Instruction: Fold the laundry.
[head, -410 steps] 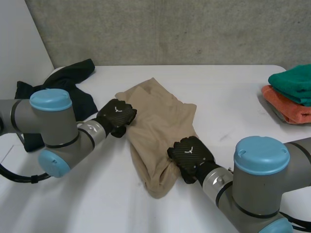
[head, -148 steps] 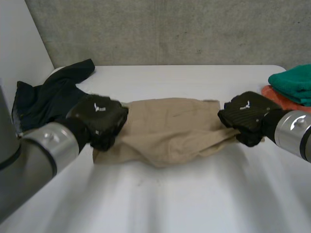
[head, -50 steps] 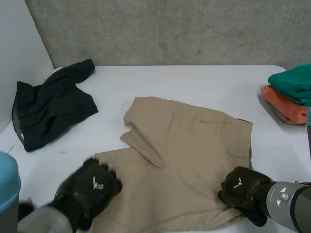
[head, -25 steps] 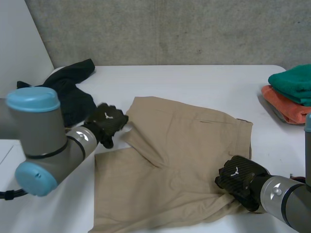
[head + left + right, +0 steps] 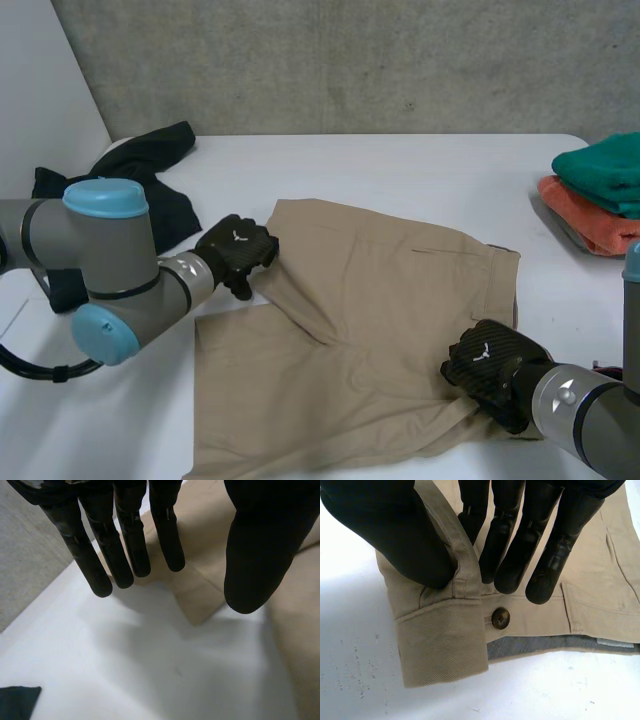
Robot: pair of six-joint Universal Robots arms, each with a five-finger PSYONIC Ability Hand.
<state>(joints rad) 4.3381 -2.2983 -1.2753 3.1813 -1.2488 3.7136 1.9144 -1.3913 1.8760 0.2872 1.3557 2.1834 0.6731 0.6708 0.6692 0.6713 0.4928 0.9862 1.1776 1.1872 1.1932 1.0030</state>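
Nearby, dark garment [image 5: 110, 205] beside khaki shorts [image 5: 380, 330], teal cloth [image 5: 605, 168] atop orange cloth [image 5: 590, 220].

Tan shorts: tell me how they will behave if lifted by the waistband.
The tan shorts will probably sag and drape, since they lie flat with soft creases. The waistband, doubled and buttoned, looks stiffer, so the right hand pinching it probably has a firm grip. Woven cloth seems unlikely to slip.

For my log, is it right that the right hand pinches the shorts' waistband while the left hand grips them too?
Not quite: the left hand grips nothing; the left wrist view shows its fingers straight over a leg corner. The right hand does pinch the shorts at the waistband.
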